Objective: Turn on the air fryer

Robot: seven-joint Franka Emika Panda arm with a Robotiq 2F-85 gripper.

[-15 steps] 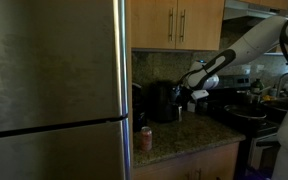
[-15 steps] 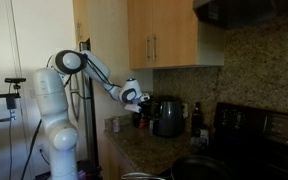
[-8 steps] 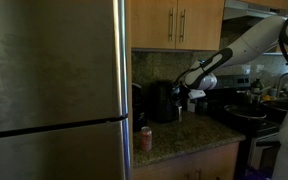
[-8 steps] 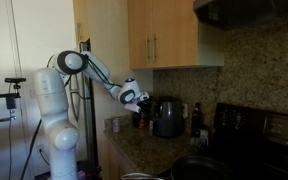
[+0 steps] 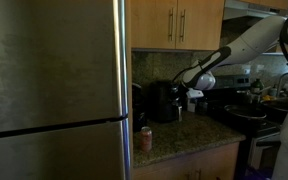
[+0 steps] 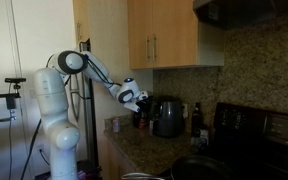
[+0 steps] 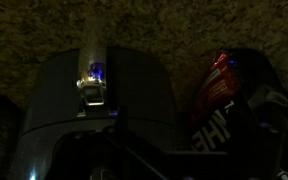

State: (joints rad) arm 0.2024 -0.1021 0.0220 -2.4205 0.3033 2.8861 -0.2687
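The black air fryer (image 5: 164,101) stands on the granite counter against the backsplash; it shows in both exterior views (image 6: 167,117). In the wrist view its rounded top (image 7: 94,120) fills the left and centre, with a small blue glint on its handle. My gripper (image 5: 190,93) hovers close beside the fryer's upper part, also seen in an exterior view (image 6: 141,100). The fingers are dark in the wrist view, but they are open.
A tall steel fridge (image 5: 54,90) fills one side. A small red can (image 5: 146,138) sits near the counter's front edge. A red snack bag (image 7: 216,88) stands next to the fryer. A stove with a dark pan (image 5: 249,117) is beyond. Wooden cabinets (image 6: 169,35) hang above.
My gripper has edged slightly closer to the air fryer. Nothing else has moved.
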